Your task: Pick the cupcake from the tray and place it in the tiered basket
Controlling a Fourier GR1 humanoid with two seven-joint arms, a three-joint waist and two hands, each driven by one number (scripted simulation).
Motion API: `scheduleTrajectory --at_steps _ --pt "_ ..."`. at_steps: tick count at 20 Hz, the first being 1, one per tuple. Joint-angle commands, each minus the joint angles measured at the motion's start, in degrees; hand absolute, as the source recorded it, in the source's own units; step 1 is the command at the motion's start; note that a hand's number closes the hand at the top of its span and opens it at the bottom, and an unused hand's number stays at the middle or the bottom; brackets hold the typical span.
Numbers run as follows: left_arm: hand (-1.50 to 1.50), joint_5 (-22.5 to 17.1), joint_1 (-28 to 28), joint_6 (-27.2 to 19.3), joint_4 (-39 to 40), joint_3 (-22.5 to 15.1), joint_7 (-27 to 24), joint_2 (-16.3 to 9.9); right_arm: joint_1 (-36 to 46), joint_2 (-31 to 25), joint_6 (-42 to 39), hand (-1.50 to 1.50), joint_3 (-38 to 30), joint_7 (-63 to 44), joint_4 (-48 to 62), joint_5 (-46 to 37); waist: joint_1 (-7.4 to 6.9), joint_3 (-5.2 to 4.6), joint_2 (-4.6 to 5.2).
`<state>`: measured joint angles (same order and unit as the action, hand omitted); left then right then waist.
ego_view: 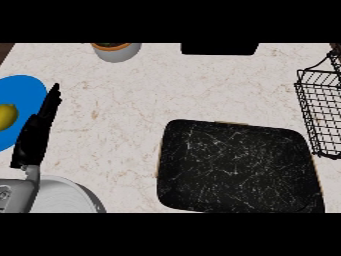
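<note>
On the counter point(202, 85) I count one black marbled tray point(236, 167), one wire tiered basket point(328, 117) at the right edge, and one blue plate point(14, 105) at the left carrying a single lemon point(1, 118). Along the far edge there is one grey pot point(116, 51) and one dark box-like object point(219, 48). Only one hand point(38, 131) shows, the left.

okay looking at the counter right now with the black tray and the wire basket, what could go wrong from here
No cupcake shows on the black tray or anywhere else, so the pick may have no visible target. The right hand is out of view, though the tiered basket sits at the right edge. The left hand, open with straight fingers, lies beside the blue plate with the lemon; a sideways sweep could knock it.
</note>
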<state>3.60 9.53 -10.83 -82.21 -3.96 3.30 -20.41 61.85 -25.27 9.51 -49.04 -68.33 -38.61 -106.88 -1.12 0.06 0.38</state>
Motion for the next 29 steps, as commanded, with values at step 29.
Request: scheduleTrajectory --at_steps 29 --pt "0.00 -0.1 0.4 2.2 1.0 1.7 0.2 -0.6 -11.3 25.2 -2.9 -1.50 13.6 -13.8 -64.7 -16.8 0.09 -0.17 -1.25"
